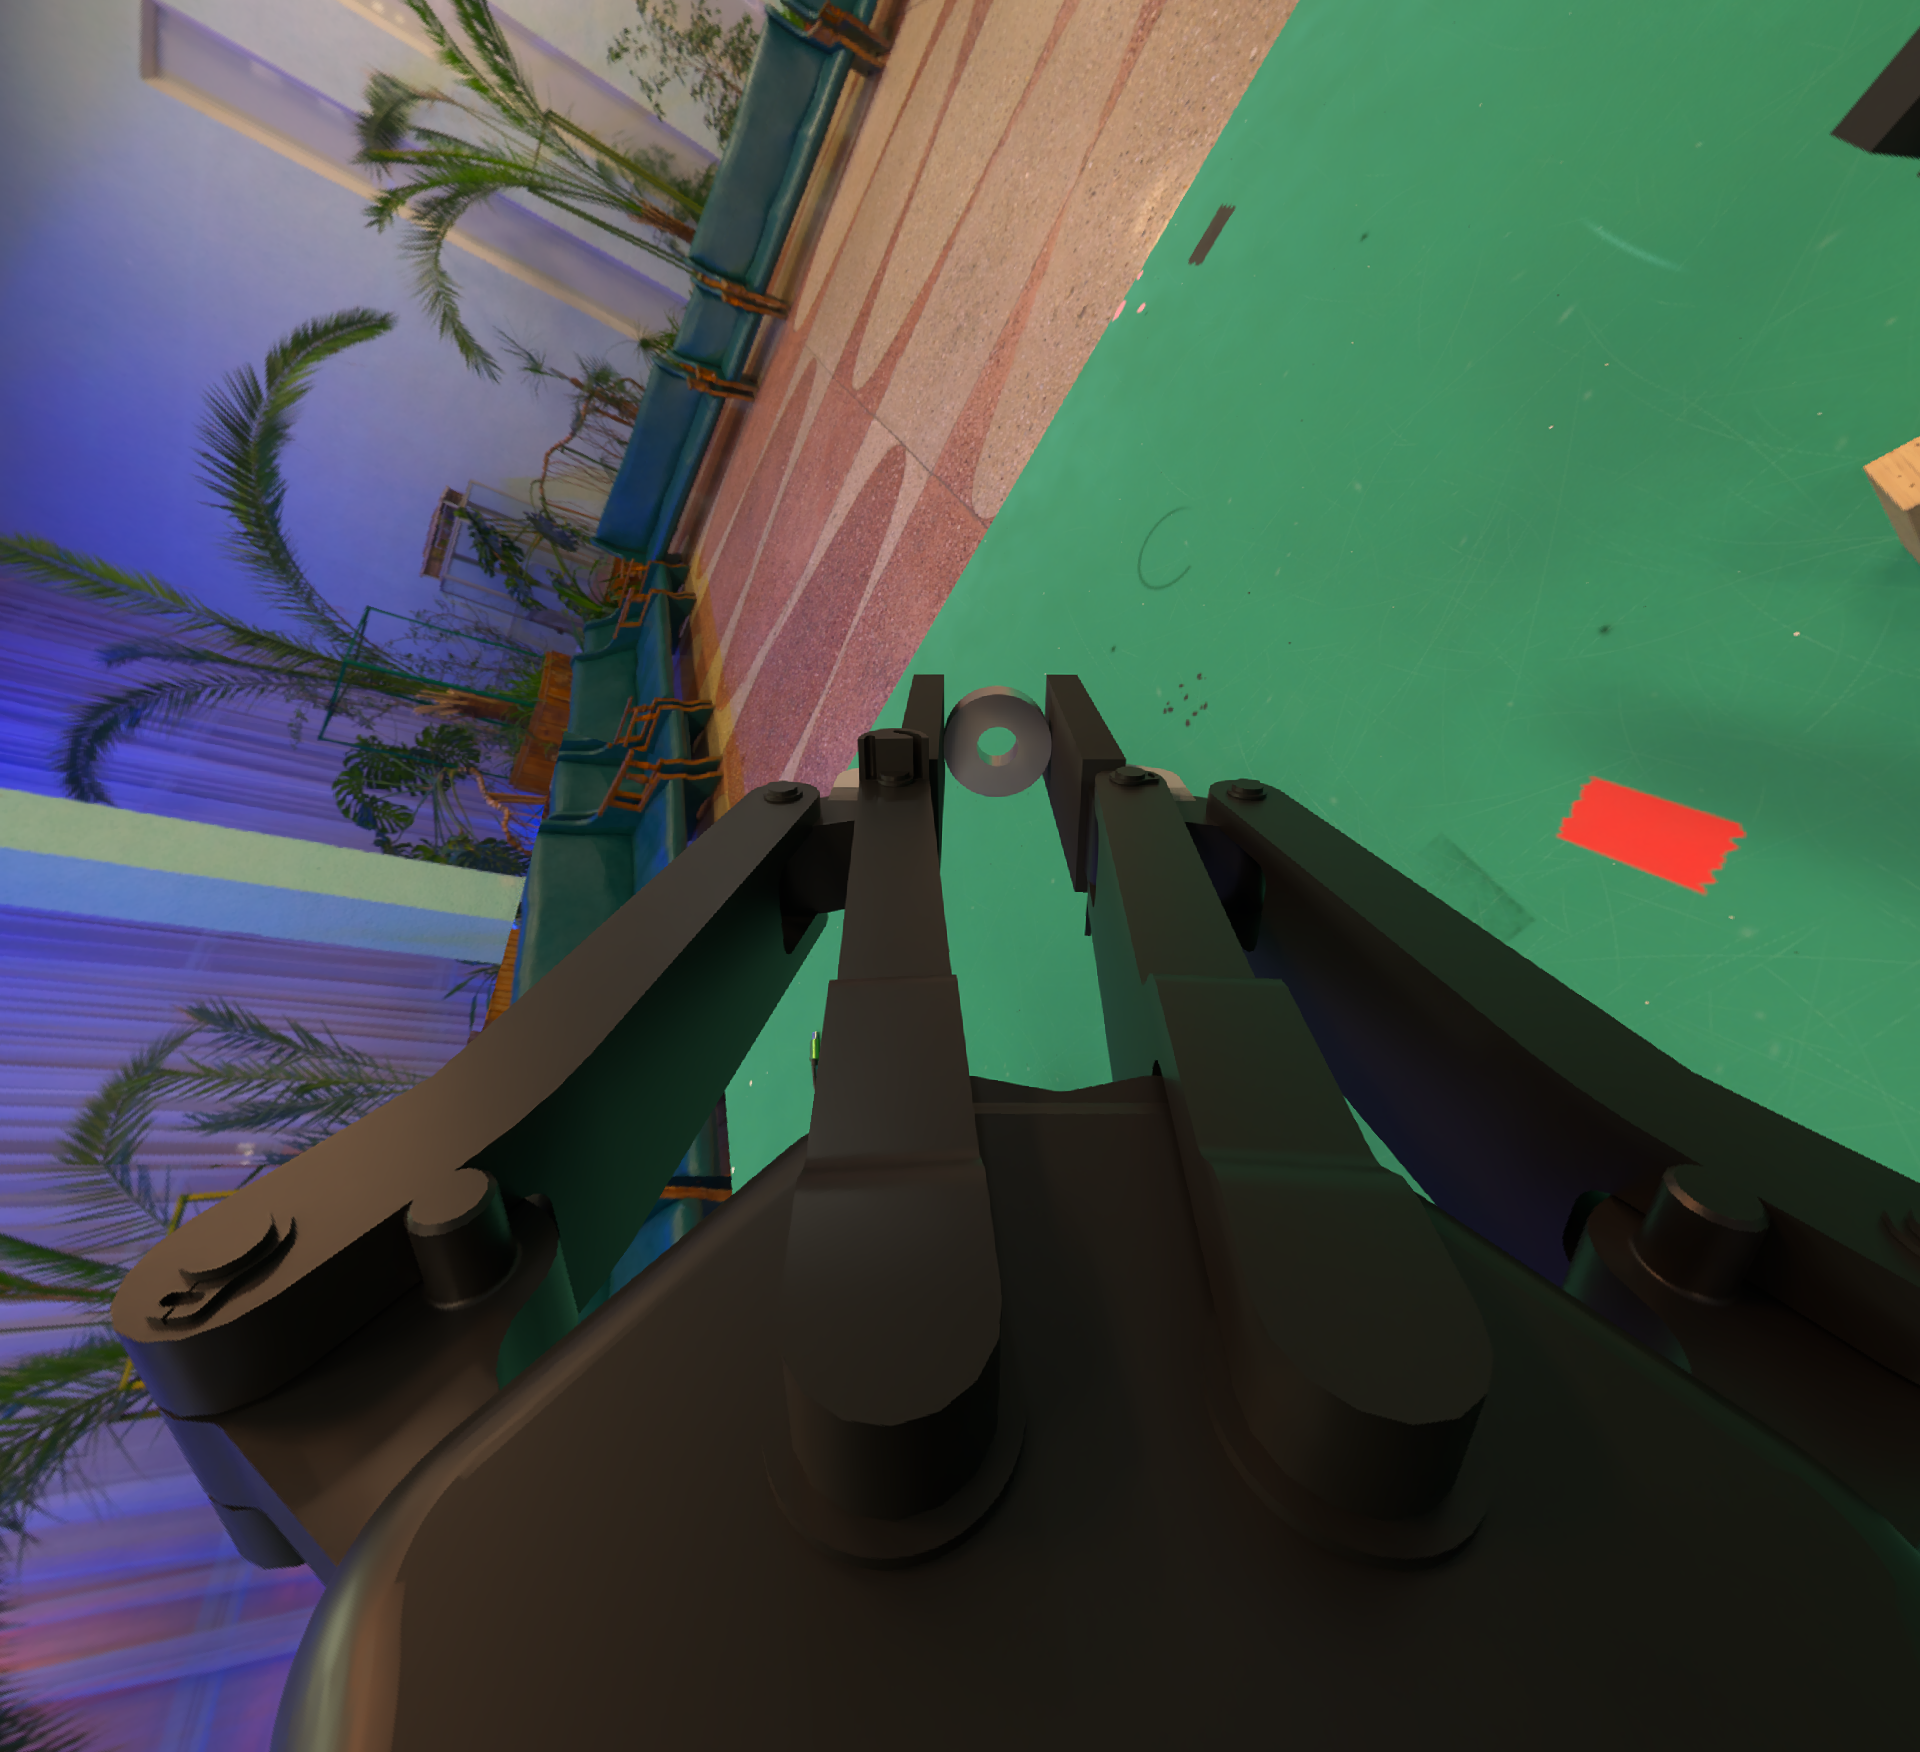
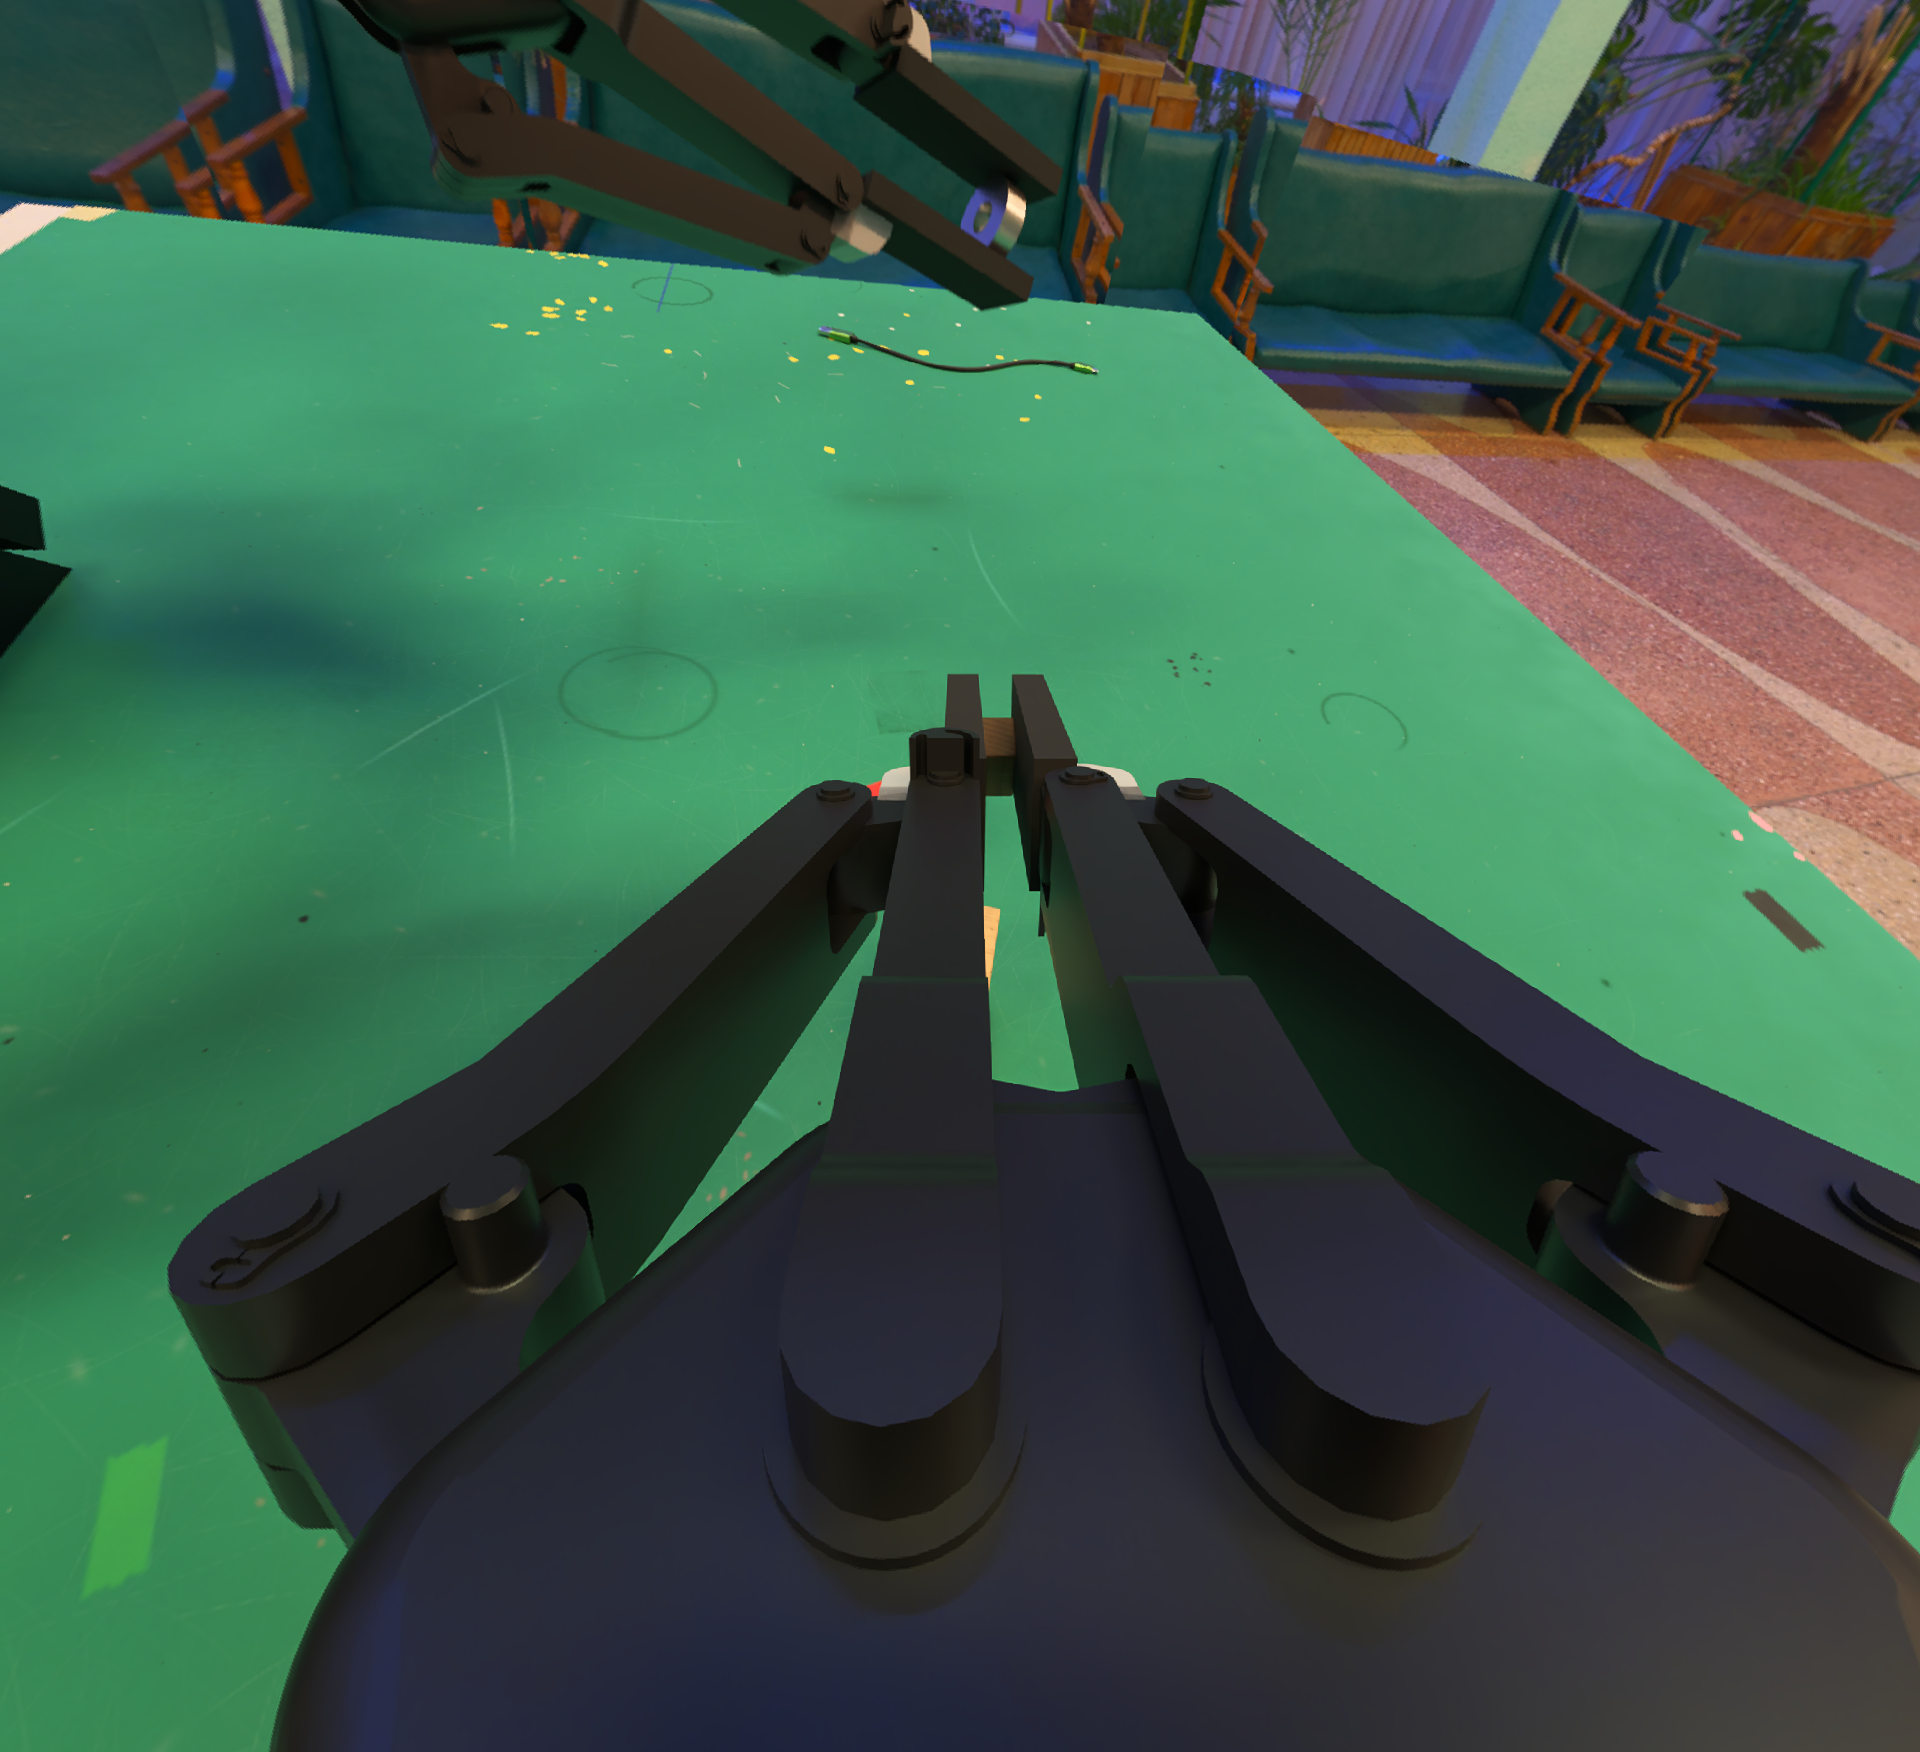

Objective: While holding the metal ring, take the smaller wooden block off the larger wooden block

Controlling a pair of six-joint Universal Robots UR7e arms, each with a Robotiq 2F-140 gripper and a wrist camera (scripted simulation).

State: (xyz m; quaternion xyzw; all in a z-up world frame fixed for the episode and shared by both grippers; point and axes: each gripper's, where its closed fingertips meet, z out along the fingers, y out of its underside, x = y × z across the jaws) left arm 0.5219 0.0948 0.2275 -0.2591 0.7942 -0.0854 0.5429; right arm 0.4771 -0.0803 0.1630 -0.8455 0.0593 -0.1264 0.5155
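- The green table (image 2: 416, 476) fills most of both wrist views, its surface scuffed and marked with faint pencilled circles.
- The left gripper (image 1: 995, 726) is raised above the table near its edge; from the right wrist view it (image 2: 1013, 242) hangs in the upper part of the frame, well clear of the surface.
- The right gripper (image 2: 997, 726) sits low over the middle of the table, fingers drawn close together on a small piece of wood.
- A pale wooden block (image 1: 1899, 497) shows only as a corner at the right edge of the left wrist view; which of the two blocks it is cannot be told.
- A patch of red tape (image 1: 1650, 835) lies flat on the table, to the right of the left gripper.
- A thin black cable (image 2: 961, 362) with green tips lies on the far part of the table.
- The smaller wooden block (image 2: 1000, 738) is pinched between the right gripper's fingers, mostly hidden by them.
- The metal ring (image 1: 995, 742) is clamped edge-on between the left gripper's fingers, its hole facing the camera.
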